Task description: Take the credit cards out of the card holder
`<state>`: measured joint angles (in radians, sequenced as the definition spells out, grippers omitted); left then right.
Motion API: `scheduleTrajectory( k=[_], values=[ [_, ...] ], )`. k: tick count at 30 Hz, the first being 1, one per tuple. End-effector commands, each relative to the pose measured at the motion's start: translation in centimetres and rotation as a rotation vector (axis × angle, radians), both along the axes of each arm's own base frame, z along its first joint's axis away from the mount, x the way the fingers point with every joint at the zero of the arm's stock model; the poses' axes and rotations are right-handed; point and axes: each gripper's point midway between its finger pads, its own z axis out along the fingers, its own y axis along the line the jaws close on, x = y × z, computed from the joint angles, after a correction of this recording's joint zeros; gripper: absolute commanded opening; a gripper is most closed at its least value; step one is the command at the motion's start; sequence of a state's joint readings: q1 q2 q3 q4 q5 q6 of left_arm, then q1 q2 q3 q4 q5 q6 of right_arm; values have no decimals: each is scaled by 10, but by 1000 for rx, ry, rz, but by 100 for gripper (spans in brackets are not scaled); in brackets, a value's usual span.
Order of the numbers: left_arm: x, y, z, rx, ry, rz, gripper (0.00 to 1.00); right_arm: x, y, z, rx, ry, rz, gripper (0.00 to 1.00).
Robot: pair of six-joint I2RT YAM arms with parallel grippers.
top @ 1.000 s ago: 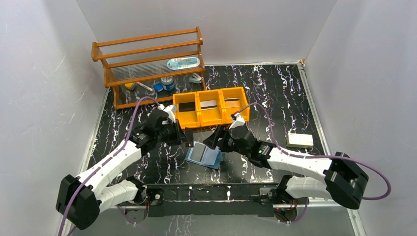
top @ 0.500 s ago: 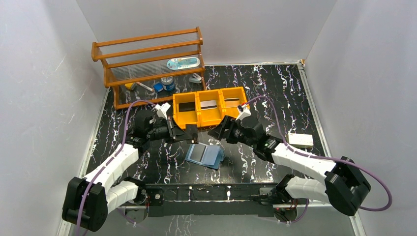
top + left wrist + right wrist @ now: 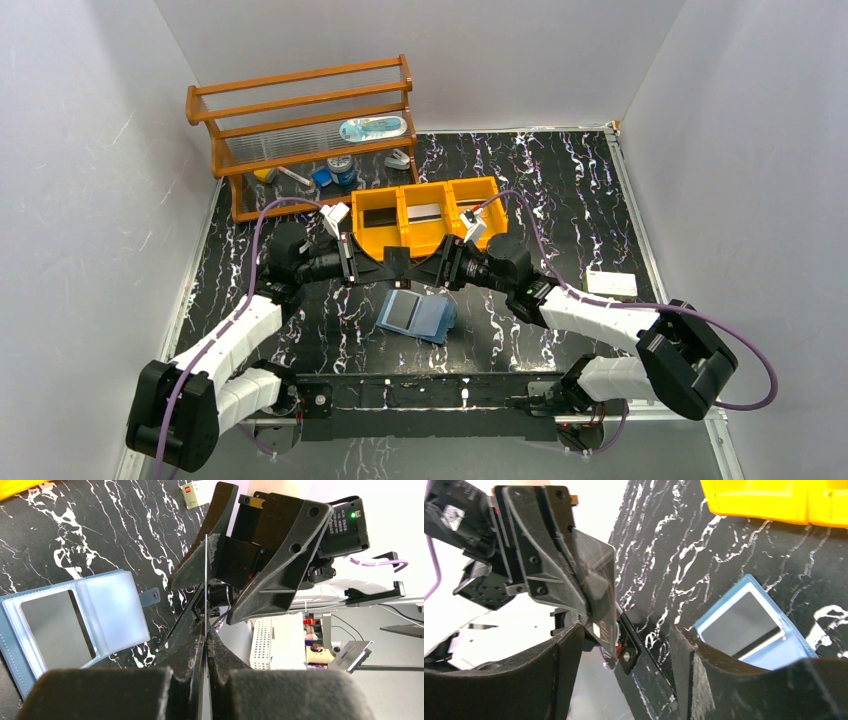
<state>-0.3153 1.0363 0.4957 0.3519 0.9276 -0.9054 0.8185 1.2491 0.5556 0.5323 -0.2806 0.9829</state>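
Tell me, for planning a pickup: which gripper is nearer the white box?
Right. The right gripper hovers left of the white box; the left gripper, shut on a credit card, is farther left.

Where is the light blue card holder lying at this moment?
In the top view, the card holder lies open on the table near the middle, just below the orange tray in the picture.

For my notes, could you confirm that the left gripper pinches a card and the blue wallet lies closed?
The wallet lies open, not closed, as the left wrist view shows; the left gripper does pinch a card.
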Motion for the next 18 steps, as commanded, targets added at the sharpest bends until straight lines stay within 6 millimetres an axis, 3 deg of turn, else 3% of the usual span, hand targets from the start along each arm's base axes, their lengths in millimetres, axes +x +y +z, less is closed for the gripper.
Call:
scheduleTrajectory(
  k=[1, 5, 18],
  values=[
    [-14, 0, 11, -42, -38, -61, 0, -2, 9, 47, 149, -94, 47, 65],
    [-17, -1, 7, -42, -34, -80, 0, 0, 10, 38, 134, -89, 60, 56],
    [-25, -3, 13, -86, -42, -138, 0, -9, 16, 50, 252, -78, 140, 32]
  ],
)
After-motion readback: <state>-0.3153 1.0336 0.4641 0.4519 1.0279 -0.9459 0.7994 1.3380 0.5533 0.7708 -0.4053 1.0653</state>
